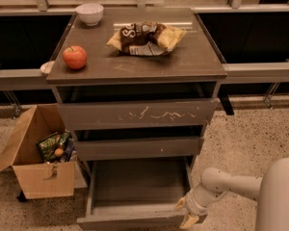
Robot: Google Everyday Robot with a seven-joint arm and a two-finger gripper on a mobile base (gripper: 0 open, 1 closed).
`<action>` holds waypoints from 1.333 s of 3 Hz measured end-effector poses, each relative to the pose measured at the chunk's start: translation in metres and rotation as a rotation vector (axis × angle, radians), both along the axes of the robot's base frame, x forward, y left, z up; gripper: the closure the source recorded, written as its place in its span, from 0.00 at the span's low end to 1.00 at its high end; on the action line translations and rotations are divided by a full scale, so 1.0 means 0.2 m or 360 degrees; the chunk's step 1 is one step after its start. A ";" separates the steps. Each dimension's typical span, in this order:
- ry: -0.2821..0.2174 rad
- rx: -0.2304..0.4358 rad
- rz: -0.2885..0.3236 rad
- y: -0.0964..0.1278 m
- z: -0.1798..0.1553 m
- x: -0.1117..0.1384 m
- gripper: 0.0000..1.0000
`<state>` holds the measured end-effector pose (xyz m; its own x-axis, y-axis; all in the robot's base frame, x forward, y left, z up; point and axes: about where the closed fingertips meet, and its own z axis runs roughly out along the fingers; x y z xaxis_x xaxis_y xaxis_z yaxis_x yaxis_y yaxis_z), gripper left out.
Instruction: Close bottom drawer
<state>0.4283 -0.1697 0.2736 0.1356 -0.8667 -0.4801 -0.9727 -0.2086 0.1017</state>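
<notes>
Visibly spread, the claw (185,212) sits by the front right corner of the bottom drawer (135,189).

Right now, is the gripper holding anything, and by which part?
It is holding nothing. The gripper is at the front right corner of the open bottom drawer.

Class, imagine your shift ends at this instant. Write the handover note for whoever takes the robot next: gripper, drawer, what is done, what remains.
Gripper: low, near the floor, at the right front corner of the bottom drawer; whether it touches the front is unclear.
Bottom drawer: pulled far out, inside bare.
Done: gripper is in place by the front; drawer not yet closed.
Left: push the front straight in until it sits under the middle drawer, probably from nearer the centre to avoid skewing.
</notes>
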 end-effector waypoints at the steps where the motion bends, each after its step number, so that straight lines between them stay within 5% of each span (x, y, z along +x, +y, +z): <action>1: 0.0013 0.0010 -0.0022 -0.04 -0.08 -0.01 0.70; 2: 0.0060 -0.0027 -0.0049 -0.07 -0.25 -0.05 0.93; 4: 0.0046 -0.0073 -0.0080 -0.08 -0.45 -0.16 1.00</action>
